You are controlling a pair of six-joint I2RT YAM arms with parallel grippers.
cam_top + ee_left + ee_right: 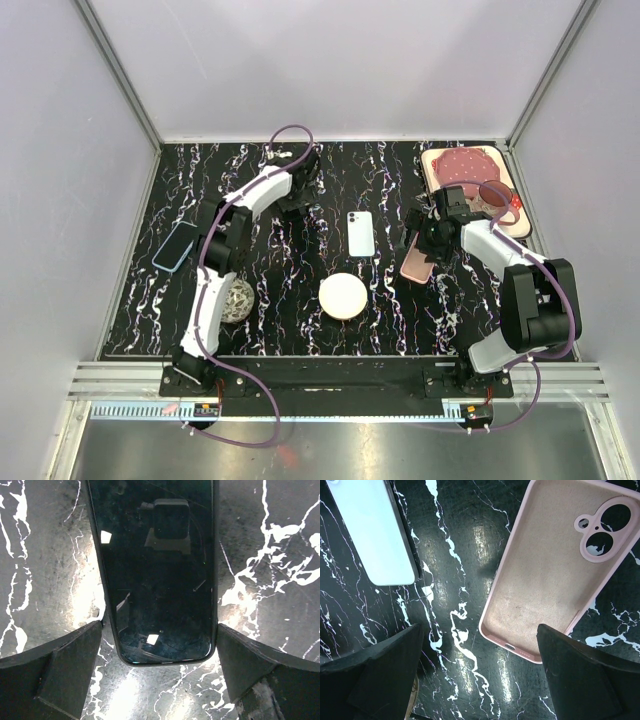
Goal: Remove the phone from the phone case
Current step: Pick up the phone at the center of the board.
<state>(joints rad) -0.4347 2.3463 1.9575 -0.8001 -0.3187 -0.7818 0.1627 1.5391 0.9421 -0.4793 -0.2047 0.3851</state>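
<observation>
An empty pink phone case (550, 575) lies inside up on the black marble table (465, 680), its camera cutouts at the far end. In the top view the pink case (417, 264) lies just under my right gripper (428, 238). A pale blue-white phone (372, 530) lies back up to the left of the case, apart from it; it also shows in the top view (360, 233). My right gripper (480, 630) is open and empty above the gap between them. My left gripper (159, 637) is open, straddling the near end of a black phone (157, 565) lying screen up.
A blue-edged phone or case (175, 245) lies at the left. A cream round disc (343, 296) and a speckled ball (238, 300) sit near the front. A pink board with red items (475, 180) is at the back right. Grey walls enclose the table.
</observation>
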